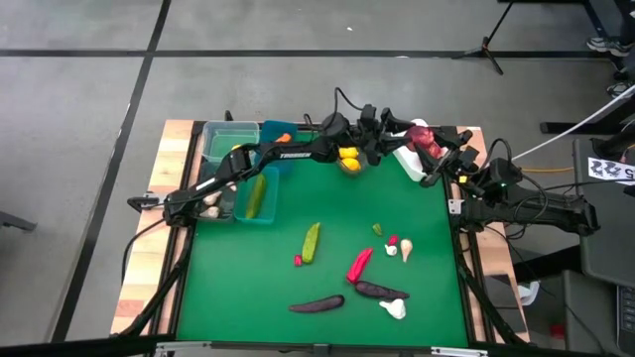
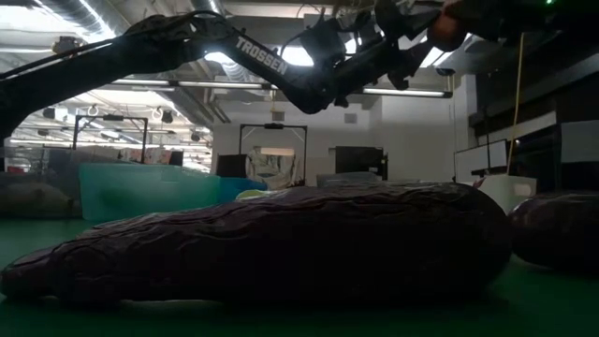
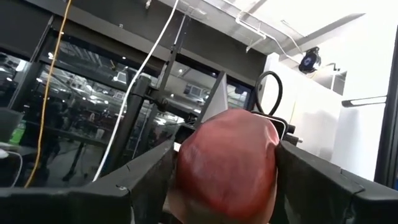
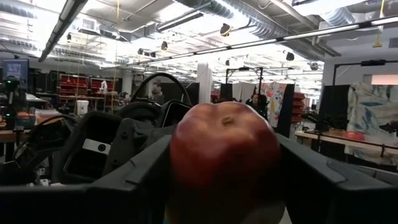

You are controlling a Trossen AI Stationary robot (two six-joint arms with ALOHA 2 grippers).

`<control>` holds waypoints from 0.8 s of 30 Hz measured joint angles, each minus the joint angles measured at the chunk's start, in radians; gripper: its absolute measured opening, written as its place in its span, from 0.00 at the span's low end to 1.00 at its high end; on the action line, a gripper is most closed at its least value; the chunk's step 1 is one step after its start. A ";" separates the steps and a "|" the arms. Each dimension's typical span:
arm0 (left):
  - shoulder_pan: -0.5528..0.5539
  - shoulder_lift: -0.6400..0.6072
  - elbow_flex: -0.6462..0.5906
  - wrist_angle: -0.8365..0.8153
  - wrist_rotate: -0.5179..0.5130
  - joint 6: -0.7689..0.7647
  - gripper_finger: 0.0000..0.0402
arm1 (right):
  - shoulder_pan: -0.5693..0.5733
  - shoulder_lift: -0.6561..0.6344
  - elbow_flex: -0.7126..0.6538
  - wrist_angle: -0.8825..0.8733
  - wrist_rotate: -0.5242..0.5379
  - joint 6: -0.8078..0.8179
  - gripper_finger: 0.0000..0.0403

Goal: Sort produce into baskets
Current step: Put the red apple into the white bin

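At the upper right of the high view, both arms meet over the white basket [image 1: 408,162] with a red apple [image 1: 421,136] between them. The right gripper [image 4: 224,186] is clenched on the apple, and the left gripper [image 3: 227,186] has fingers on both sides of it too. The apple looks round, smooth, shiny, probably light and slippery, so holding its wide middle is best.

You get an overhead cam facing down at a slant, a table-level cam, and two wrist cams sharing one round red apple [image 3: 227,163] close-up.
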 joint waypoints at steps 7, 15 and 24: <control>0.033 0.000 0.000 -0.004 0.117 -0.004 0.75 | 0.000 0.001 0.000 0.001 -0.002 0.003 0.60; 0.099 0.000 0.000 -0.122 0.204 -0.083 0.81 | 0.000 0.001 0.000 -0.001 0.019 0.006 0.59; 0.158 0.001 0.000 -0.401 0.322 -0.099 0.82 | 0.000 -0.010 0.000 -0.214 0.454 0.058 0.60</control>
